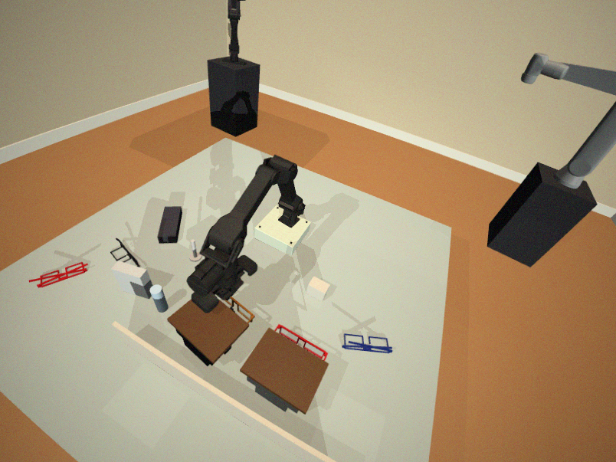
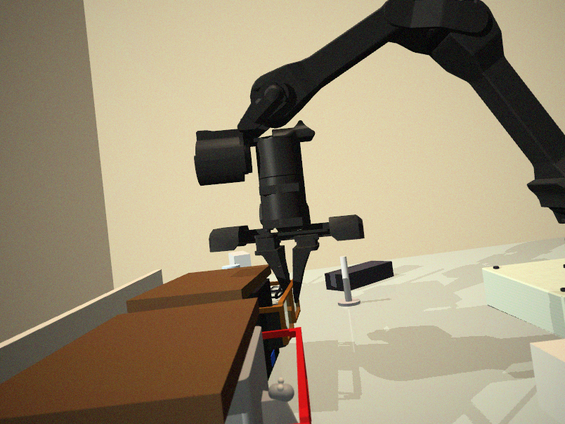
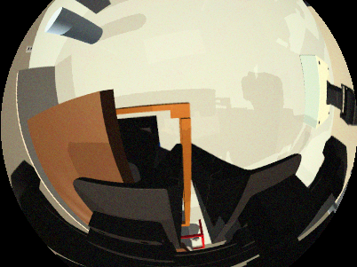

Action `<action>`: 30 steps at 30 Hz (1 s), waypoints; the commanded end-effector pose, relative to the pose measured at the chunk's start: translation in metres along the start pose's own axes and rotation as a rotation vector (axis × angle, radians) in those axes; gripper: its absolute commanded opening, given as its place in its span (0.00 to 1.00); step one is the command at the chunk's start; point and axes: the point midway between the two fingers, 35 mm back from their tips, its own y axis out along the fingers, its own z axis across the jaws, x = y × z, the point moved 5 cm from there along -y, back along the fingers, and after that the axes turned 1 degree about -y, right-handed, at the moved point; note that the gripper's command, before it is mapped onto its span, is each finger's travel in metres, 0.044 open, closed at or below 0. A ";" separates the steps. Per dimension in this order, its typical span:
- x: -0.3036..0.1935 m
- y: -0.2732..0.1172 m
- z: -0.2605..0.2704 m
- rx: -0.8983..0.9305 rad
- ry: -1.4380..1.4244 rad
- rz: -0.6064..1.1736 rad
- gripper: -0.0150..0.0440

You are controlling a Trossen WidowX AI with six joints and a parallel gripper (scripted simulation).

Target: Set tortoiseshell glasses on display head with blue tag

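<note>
The orange-brown tortoiseshell glasses (image 1: 251,316) (image 2: 274,309) (image 3: 186,172) are in my gripper (image 2: 291,295) (image 3: 183,147), which is shut on the front frame. The front stands just before the black display head (image 2: 270,322) (image 3: 139,137). The temples point toward that head and run in under its brown board (image 1: 208,328) (image 2: 202,286) (image 3: 71,154). A blue tag (image 2: 273,358) shows low on this head. The temple ends, the ears and the bridge's contact with the nose are hidden. The other head (image 2: 244,376) is grey and has red glasses (image 1: 303,339) (image 2: 303,376) on it.
A second brown board (image 1: 285,369) (image 2: 131,358) covers the grey head, close beside the first. A low wall (image 1: 215,387) runs behind both. A blue-grey cylinder (image 1: 159,299) (image 3: 80,27), a white box (image 1: 128,276) and a thin post (image 1: 194,248) (image 2: 345,278) stand nearby.
</note>
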 end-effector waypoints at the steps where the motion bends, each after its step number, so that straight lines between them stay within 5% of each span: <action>1: 0.000 0.003 0.000 -0.001 -0.005 0.001 0.25; 5: 0.000 0.003 0.000 -0.001 -0.005 0.001 0.25; 9: 0.000 0.002 0.000 -0.002 0.000 0.000 0.43; 30: 0.001 -0.029 0.000 -0.023 -0.005 -0.005 0.44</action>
